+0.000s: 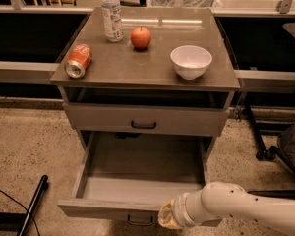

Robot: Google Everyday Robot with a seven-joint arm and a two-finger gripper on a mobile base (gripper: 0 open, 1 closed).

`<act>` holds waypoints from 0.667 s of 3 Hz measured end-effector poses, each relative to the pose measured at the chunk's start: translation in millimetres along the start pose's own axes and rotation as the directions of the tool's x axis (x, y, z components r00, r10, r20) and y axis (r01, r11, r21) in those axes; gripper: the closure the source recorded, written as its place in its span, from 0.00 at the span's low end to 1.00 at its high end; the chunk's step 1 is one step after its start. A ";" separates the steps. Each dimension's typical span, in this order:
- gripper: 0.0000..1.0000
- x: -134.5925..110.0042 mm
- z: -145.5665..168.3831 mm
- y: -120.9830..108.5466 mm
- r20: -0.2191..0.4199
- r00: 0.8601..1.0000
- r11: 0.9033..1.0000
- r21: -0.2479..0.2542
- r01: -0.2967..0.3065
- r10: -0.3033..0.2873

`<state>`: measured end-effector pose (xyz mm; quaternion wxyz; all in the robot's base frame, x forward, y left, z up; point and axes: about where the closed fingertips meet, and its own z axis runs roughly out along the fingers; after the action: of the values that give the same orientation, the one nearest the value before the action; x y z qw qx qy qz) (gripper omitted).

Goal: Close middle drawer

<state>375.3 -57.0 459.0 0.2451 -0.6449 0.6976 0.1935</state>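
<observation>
A grey bench [152,73] stands on a speckled tan floor [24,146], with dark recesses on either side of it. On its top, a water bottle [111,14] stands near the back left corner with a red apple [141,37] beside it. A soda can [78,61] lies on its side by the left edge, and a white bowl [191,61] sits towards the right edge. The middle drawer [142,161] is pulled far out below the front edge, under the upper drawer [145,119]. Its long axis runs out from the bench and its handle [140,222] faces forward. The gripper [168,216], on a white arm [246,211], is at the drawer front, just right of the handle. Whether it grasps anything cannot be told.
</observation>
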 end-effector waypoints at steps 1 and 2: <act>0.13 0.0 0.0 0.0 0.000 1.000 1.000 0.000 0.000 0.000; 0.00 0.0 0.0 0.0 0.000 1.000 1.000 0.000 0.000 0.000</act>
<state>375.2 -57.0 458.9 0.2451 -0.6449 0.6975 0.1935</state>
